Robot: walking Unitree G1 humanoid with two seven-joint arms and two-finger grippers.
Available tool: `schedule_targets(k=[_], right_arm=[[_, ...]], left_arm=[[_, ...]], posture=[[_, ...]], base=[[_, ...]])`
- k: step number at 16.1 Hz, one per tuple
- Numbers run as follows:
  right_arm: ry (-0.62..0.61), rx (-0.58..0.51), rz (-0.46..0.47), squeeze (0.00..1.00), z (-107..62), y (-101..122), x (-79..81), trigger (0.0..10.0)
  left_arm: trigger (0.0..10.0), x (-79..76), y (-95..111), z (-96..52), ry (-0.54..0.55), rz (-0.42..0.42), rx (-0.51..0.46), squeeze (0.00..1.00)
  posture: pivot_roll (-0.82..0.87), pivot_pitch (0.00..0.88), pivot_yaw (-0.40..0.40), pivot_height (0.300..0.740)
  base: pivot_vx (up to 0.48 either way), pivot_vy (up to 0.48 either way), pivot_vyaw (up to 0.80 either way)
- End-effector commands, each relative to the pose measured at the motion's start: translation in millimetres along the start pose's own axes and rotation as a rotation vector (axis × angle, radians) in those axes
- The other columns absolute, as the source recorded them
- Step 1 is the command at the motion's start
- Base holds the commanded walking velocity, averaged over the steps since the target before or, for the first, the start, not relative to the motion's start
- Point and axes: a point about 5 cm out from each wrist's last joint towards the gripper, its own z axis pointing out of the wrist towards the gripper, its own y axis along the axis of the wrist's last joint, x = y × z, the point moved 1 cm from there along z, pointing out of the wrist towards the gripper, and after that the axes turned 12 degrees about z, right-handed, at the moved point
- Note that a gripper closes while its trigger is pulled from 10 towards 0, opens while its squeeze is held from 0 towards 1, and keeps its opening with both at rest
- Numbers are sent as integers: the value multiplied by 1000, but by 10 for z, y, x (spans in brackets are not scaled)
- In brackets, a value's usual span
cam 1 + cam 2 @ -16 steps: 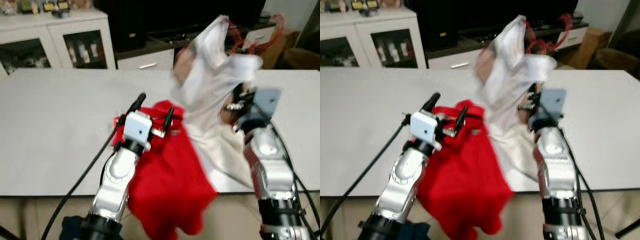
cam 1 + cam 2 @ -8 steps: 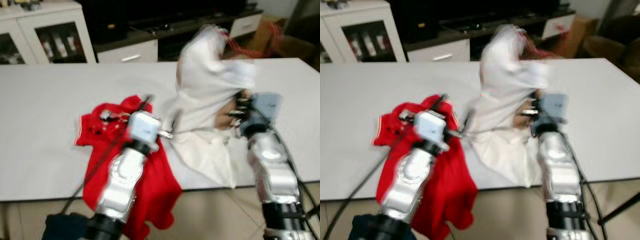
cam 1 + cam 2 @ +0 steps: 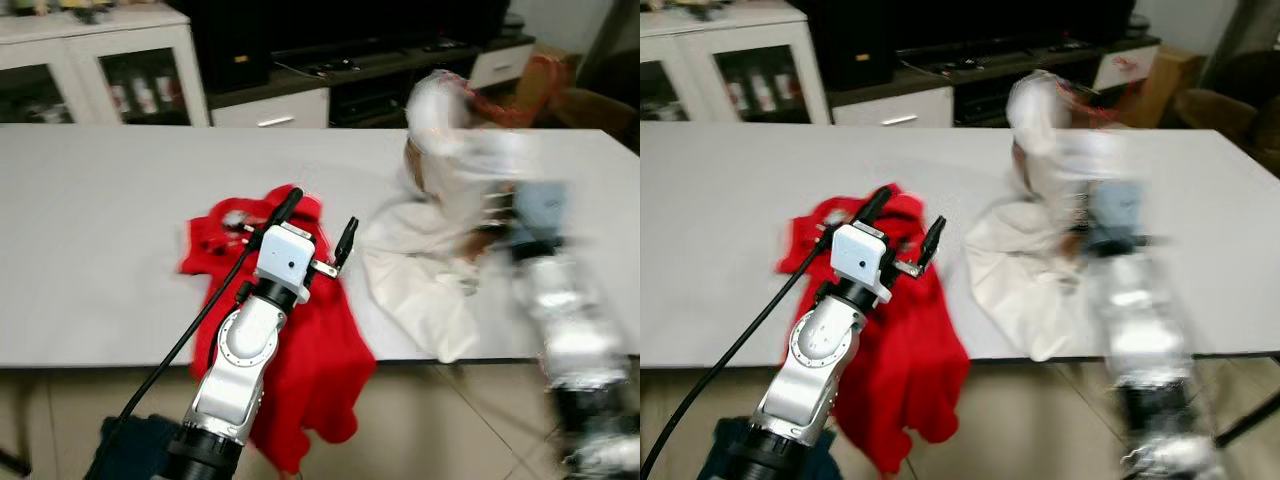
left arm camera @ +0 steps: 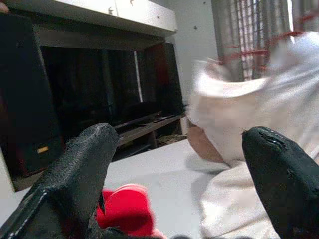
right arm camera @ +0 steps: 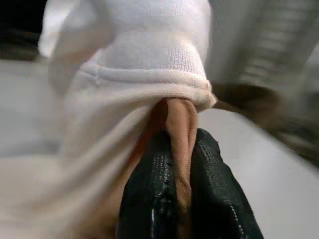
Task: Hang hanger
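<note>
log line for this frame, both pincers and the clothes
left pincer: open, above red garment | right pincer: shut on fold of white garment | table: both garments draped over front edge

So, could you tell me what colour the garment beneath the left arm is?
Red garment, clearest in the left eye view.

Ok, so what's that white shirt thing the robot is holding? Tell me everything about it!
The white garment is soft knitted cloth with a ribbed edge. Its lower part lies crumpled on the white table, one corner drooping over the near edge, beside the red shirt. Its upper part is lifted, bunched over a tan fold of soft cloth. The right gripper pinches that fold with its fingers closed, right under the white cloth. It is blurred in the head views.
</note>
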Motion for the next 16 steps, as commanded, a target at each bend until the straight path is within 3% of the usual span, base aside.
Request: schedule_targets(k=[1, 5, 6, 7, 9, 11, 12, 14, 15, 16], right_arm=[[-96, -38, -33, 0, 69, 130, -208, 10000], [-115, -41, -157, 0, 192, 261, -470, 10000], [-159, -54, -234, 0, 280, 357, -648, 10000], [-190, -80, -268, 0, 341, 459, -713, 10000], [-202, -126, -300, 0, 413, 598, -702, 10000], [-187, -217, -360, 0, 482, 788, -551, 10000], [-147, -334, -438, 0, 498, 982, -360, 10000], [-57, -439, -520, 0, 501, 1107, -117, 10000], [155, -514, -560, 0, 449, 1083, 255, 10000], [227, -525, -564, 0, 419, 1052, 365, 10000]], left_arm=[[10000, 6, 24, 12, -2, 3, -4, 0], [10000, -9, 28, 21, -13, 3, -8, 0], [10000, -13, 29, 25, -14, 3, -10, 0], [10000, -15, 29, 23, -15, 4, -10, 0], [10000, -20, 28, 20, -17, 4, -10, 0], [10000, -18, 32, 19, -17, 5, -11, 0], [10000, -14, 34, 13, -14, 7, -11, 0], [10000, -8, 31, -1, -11, 8, -8, 0], [10000, -7, 22, -22, -9, 11, -3, 0], [10000, -7, 19, -27, -9, 12, -1, 0]], posture=[[49, 28, 4, 740], [41, 28, 5, 740], [41, 29, 4, 740], [41, 28, 3, 740], [43, 29, 2, 740], [51, 31, -2, 740], [57, 32, -4, 740], [65, 36, -7, 740], [71, 39, -11, 740], [72, 39, -11, 740]], base=[[0, 0, 0], [0, 0, 0], [0, 0, 0], [0, 0, 0], [0, 0, 0], [0, 0, 0], [0, 0, 0], [0, 0, 0], [0, 0, 0], [0, 0, 0]])
